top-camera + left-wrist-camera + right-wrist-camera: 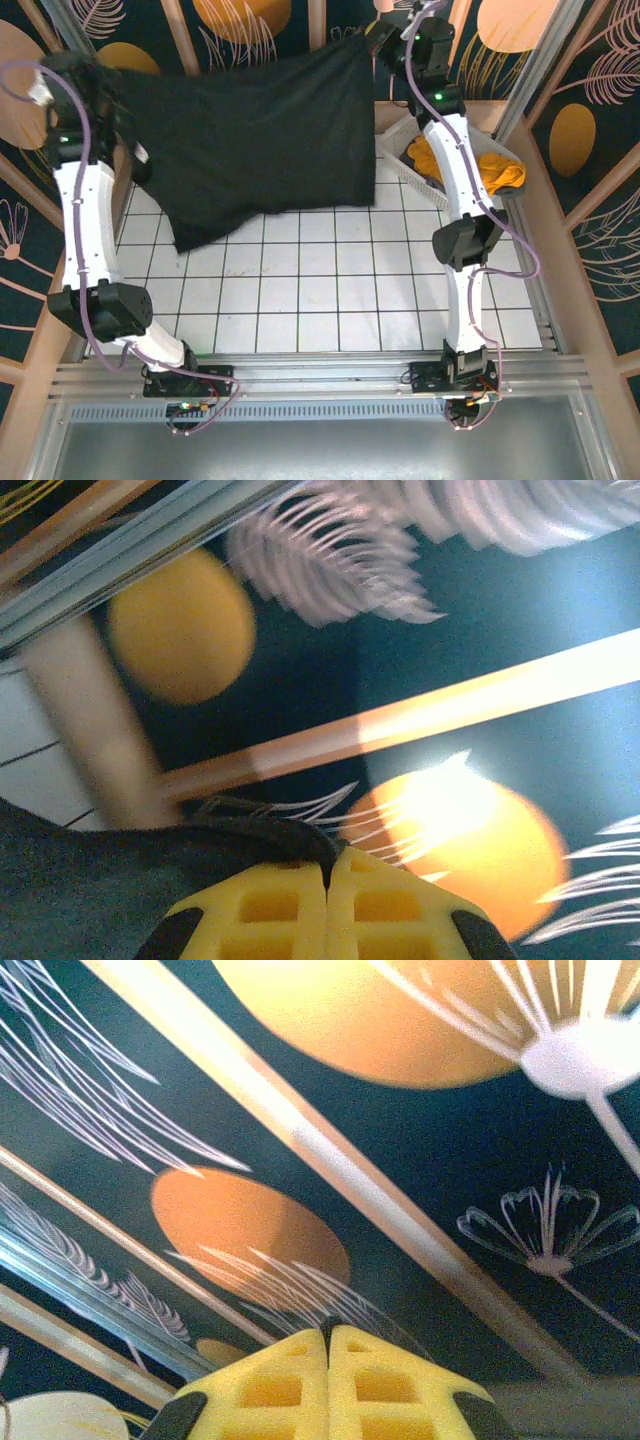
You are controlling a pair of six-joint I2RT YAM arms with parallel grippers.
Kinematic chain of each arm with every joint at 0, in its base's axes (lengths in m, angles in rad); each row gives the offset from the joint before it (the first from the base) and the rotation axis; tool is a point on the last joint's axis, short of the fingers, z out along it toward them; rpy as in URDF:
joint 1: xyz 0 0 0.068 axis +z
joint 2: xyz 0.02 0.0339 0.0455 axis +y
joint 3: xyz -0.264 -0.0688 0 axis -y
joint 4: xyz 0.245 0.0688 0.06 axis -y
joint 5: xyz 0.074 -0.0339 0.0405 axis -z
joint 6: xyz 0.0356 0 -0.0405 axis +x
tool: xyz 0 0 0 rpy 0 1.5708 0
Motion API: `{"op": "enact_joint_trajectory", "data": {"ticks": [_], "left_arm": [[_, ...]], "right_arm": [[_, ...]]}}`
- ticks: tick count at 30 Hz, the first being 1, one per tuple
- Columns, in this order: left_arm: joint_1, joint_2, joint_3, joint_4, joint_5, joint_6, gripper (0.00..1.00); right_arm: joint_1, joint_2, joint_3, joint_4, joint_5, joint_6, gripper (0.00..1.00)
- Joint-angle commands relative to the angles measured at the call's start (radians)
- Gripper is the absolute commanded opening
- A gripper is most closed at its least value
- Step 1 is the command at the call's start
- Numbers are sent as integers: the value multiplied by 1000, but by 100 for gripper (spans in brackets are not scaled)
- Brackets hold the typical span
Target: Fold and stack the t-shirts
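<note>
White gridded bench [330, 300]: black t-shirt [250, 140] hangs spread above it, left hand [328, 862] and right hand [328, 1332] each closed on an upper corner. Mustard-orange t-shirt [500, 170] lies in white basket [398, 140].

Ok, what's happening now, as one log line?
left gripper: shut on black t-shirt | right gripper: shut on black t-shirt | black t-shirt: held spread over table | mustard-orange t-shirt: in white basket
</note>
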State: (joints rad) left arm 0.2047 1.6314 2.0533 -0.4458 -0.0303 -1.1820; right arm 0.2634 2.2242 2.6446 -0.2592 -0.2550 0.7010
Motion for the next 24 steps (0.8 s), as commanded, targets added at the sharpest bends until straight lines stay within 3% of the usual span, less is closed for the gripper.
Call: {"op": "enact_joint_trajectory", "data": {"ticks": [1,4,7,10,12,18,20,23,24], "left_arm": [[55,-21,220,118,75,-14,0],[62,-83,223,114,75,-64,0],[63,-202,101,39,30,-94,0],[64,-373,-183,-33,-16,-129,0],[63,-487,-396,-78,-31,-146,0],[62,-729,-949,-100,53,-223,1],[62,-782,-1103,-133,71,-249,17],[62,-824,-1299,-140,135,-257,66],[63,-822,-1329,-177,147,-252,73]], "right_arm": [[-75,-107,27,92,-13,85,0],[-121,-234,-137,149,-18,116,0],[-141,-361,-298,129,-25,94,0],[-139,-507,-554,90,-32,75,0],[-123,-625,-813,102,-55,75,0],[-67,-874,-1505,105,-55,116,0],[-69,-885,-1646,104,-71,105,2],[-79,-845,-1749,27,-12,30,38],[-84,-828,-1751,-7,9,16,46]]}}
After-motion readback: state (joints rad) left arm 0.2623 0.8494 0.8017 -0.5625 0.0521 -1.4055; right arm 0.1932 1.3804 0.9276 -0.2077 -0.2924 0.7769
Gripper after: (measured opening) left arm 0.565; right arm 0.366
